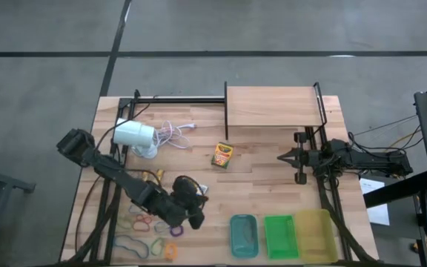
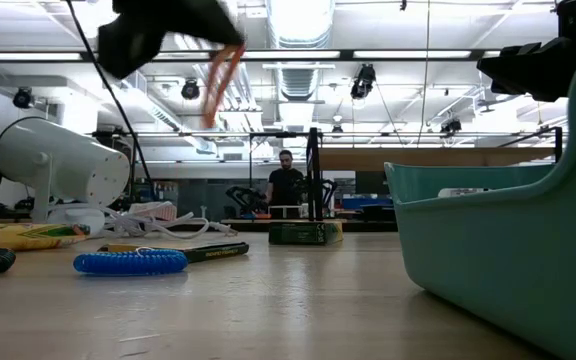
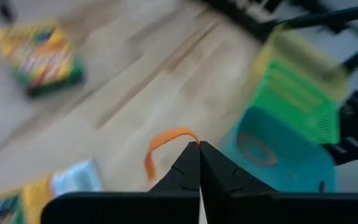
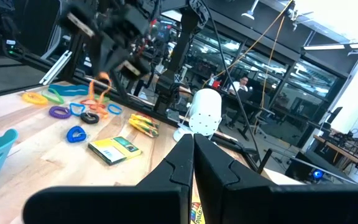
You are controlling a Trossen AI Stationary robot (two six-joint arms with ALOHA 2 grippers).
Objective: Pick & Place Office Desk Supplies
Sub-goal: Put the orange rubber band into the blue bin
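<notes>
Your left gripper [image 3: 199, 144] is up in the air above the front part of the tabletop [image 1: 265, 189], between the pile of loops at the front left corner and the teal tray [image 1: 244, 234]. Its fingers are pressed together on an orange loop [image 3: 164, 148]. In the low view you see the orange loop [image 2: 220, 82] hanging down from the gripper, with its long axis nearly upright, a little tilted. It touches nothing else.

Your right gripper [image 4: 192, 142] waits near the right edge of the tabletop, in front of the wooden shelf [image 1: 273, 106]. Its fingers are clenched on nothing and they point toward the left edge.

One crayon box [image 1: 222, 154] lies flat near the middle of the tabletop, and its long axis runs from the back edge to the front edge, slightly turned. A second crayon box [image 4: 114, 149] lies flat close to the loops. Most of the other loops [image 1: 144, 231] lie flat at the front left corner, among them a blue one [image 2: 130, 262] lying level and stretched along the front edge.

The teal tray, the green tray [image 1: 280, 236] and the yellow tray [image 1: 315, 234] stand side by side along the front edge, toward the right corner. The white lamp [image 1: 134, 134] stands upright near the back left corner.
</notes>
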